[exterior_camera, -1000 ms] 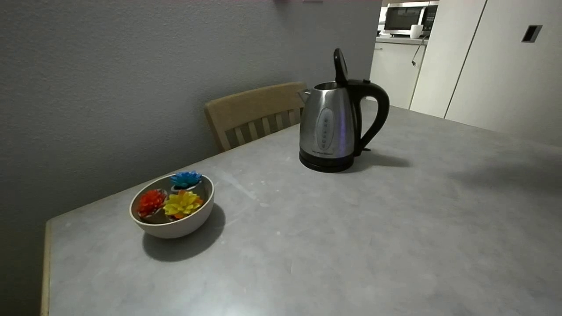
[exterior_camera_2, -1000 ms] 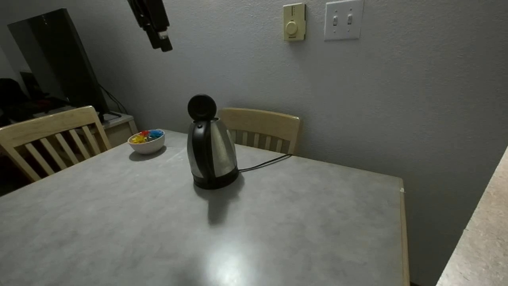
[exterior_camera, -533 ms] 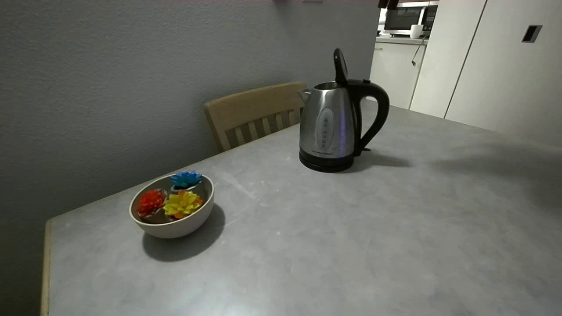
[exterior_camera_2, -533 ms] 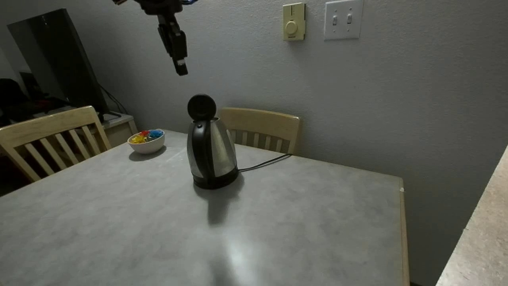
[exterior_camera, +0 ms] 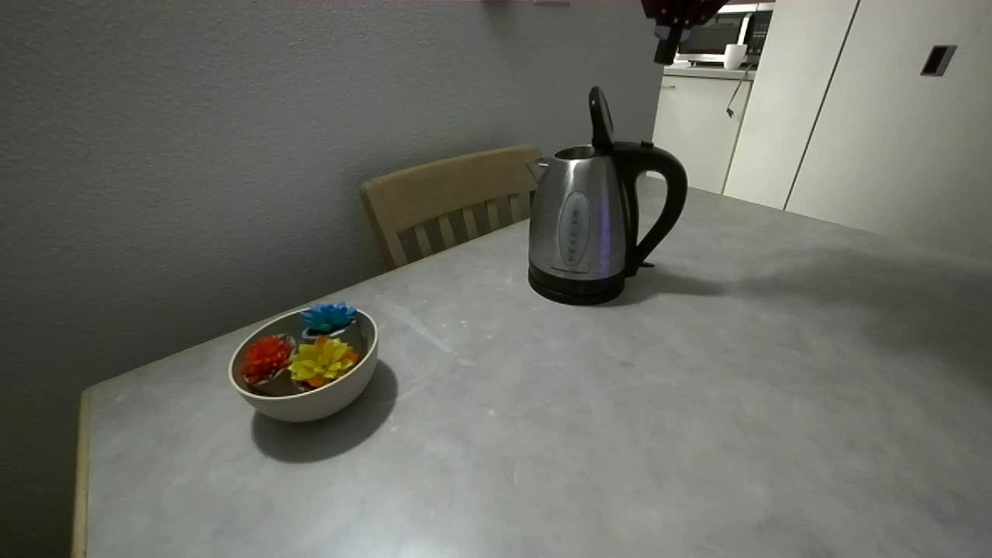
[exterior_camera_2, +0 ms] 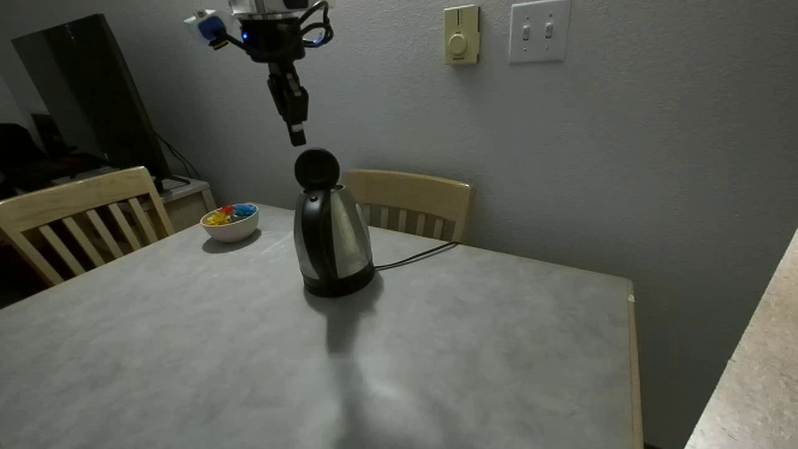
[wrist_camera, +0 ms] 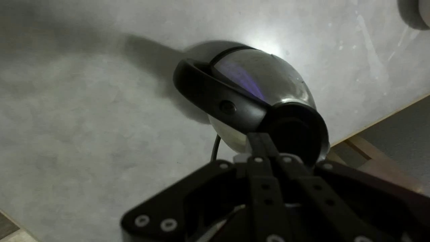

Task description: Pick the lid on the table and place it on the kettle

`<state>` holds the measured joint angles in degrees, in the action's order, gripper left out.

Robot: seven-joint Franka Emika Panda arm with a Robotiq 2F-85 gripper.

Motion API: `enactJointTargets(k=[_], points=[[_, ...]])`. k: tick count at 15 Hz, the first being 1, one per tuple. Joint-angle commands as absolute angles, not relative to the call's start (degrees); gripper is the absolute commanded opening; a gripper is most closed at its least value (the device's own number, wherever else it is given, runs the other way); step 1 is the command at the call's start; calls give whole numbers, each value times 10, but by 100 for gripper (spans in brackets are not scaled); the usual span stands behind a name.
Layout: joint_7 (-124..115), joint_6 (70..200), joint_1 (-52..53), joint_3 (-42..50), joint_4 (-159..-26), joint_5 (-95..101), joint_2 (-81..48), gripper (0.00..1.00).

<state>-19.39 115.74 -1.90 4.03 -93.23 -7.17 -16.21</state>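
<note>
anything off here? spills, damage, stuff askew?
Two things. The lid stands nearly upright on the kettle, leaving it open; odd, since the task has the lid on the table. Also, pale streaks mark the tabletop between kettle and bowl: dried spill or scuffs, can't tell. Nothing looks tipped over.

Obstacles: kettle point(exterior_camera: 603, 221), upright; lid point(exterior_camera_2: 317, 168), raised at kettle top; handle point(exterior_camera: 676, 186), curving out one side; bowl point(exterior_camera: 333, 399), well apart. Free room: desk point(exterior_camera: 465, 387) stretch between kettle and bowl; gap between jaws and lid.
</note>
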Motion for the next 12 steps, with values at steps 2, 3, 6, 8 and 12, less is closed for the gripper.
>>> enactJointTargets(k=[2,3,6,8,12], points=[[-194,1149,-19,40,-925,-71,-172,1],[-194,1149,-19,40,-925,-71,-172,1],[-194,1149,-19,40,-925,-71,-170,1],[-188,1153,-22,39,-931,-81,-165,0],[-160,1156,-35,30,-881,-138,-220,0]])
